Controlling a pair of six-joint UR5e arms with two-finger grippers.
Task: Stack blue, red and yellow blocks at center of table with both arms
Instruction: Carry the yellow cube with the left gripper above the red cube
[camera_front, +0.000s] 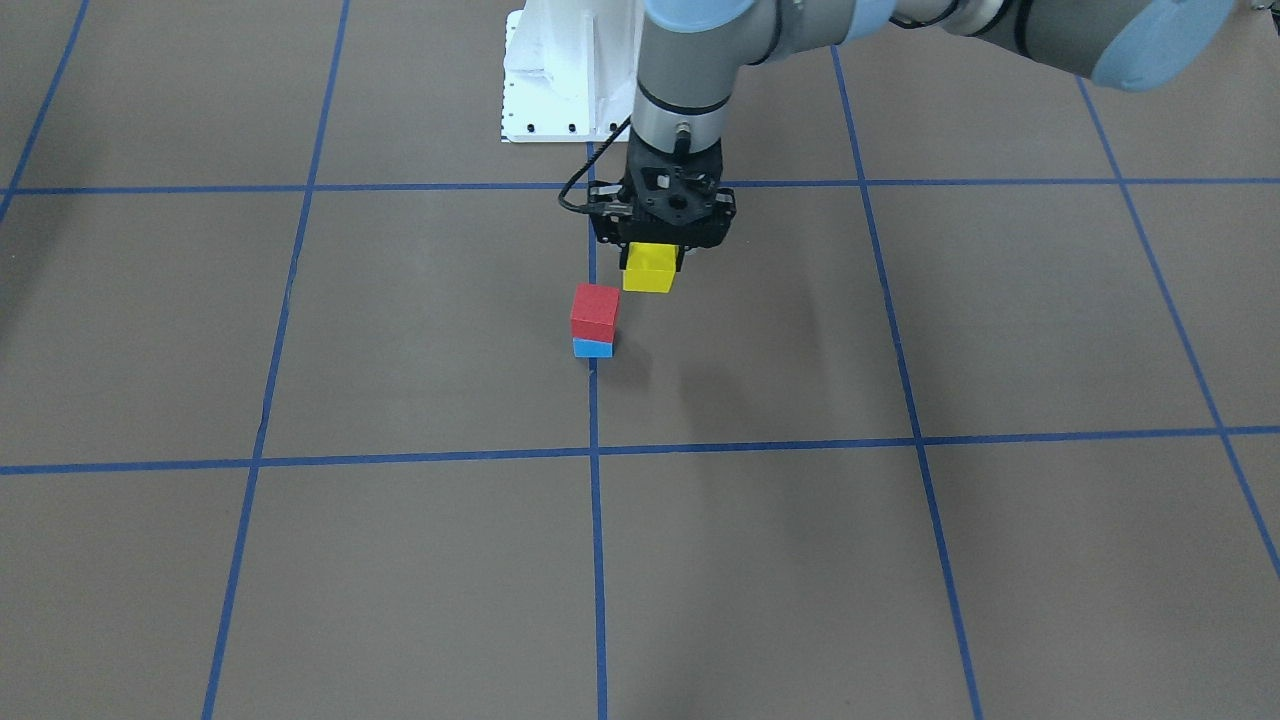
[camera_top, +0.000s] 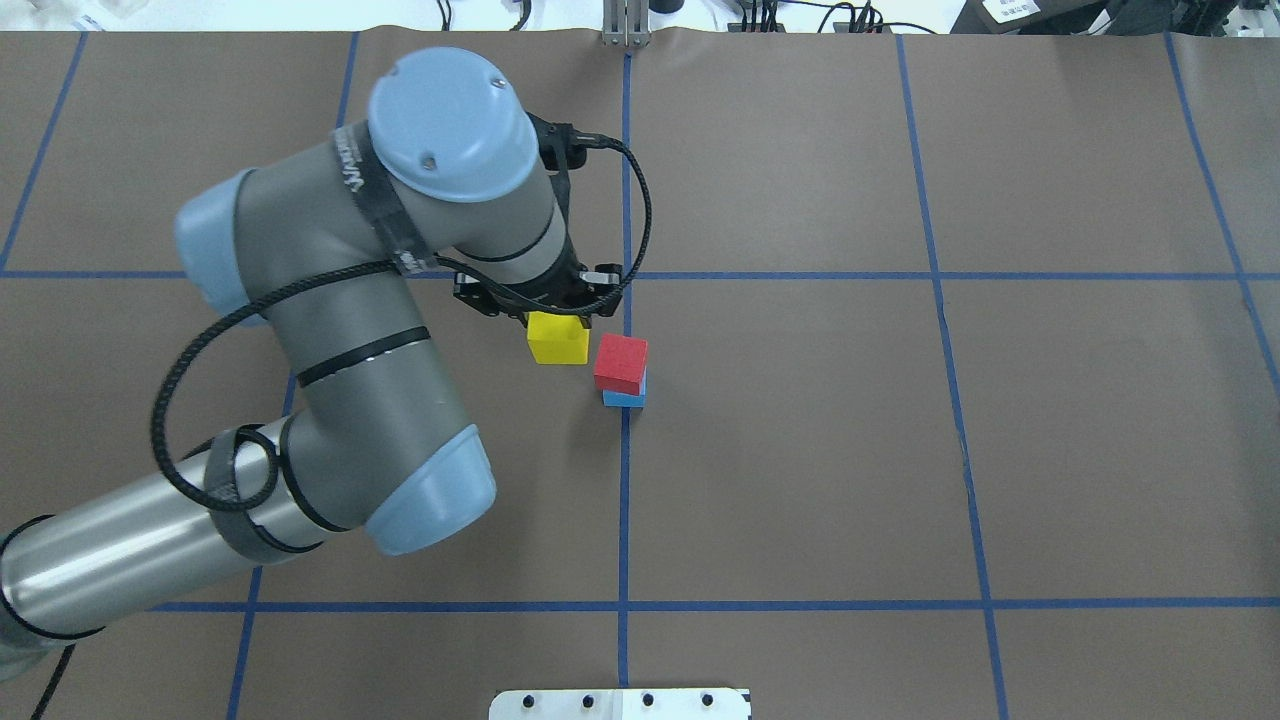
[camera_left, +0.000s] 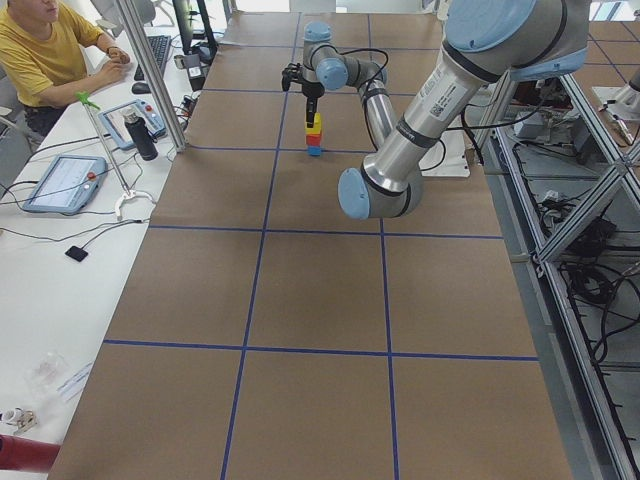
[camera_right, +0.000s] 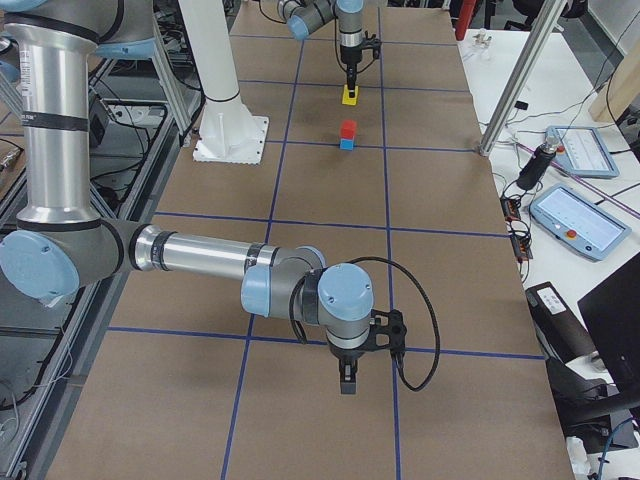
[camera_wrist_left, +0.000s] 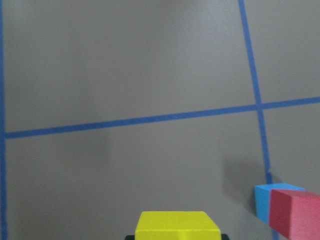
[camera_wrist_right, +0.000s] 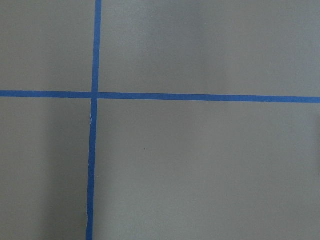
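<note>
A red block (camera_front: 595, 311) sits on a blue block (camera_front: 592, 348) on the centre blue line of the brown table (camera_front: 900, 560). My left gripper (camera_front: 656, 262) is shut on a yellow block (camera_front: 649, 268) and holds it off the table, just beside the stack on the robot's left. In the overhead view the yellow block (camera_top: 558, 338) is left of the red block (camera_top: 621, 362). The left wrist view shows the yellow block (camera_wrist_left: 178, 225) with the stack (camera_wrist_left: 292, 212) at the lower right. My right gripper (camera_right: 347, 384) shows only in the exterior right view, far from the stack; I cannot tell whether it is open.
The white robot base plate (camera_front: 560, 90) stands behind the stack. A seated operator (camera_left: 40, 50) and tablets (camera_left: 60, 182) are on a side bench beyond the table's far edge. Metal posts (camera_right: 525, 70) stand along that edge.
</note>
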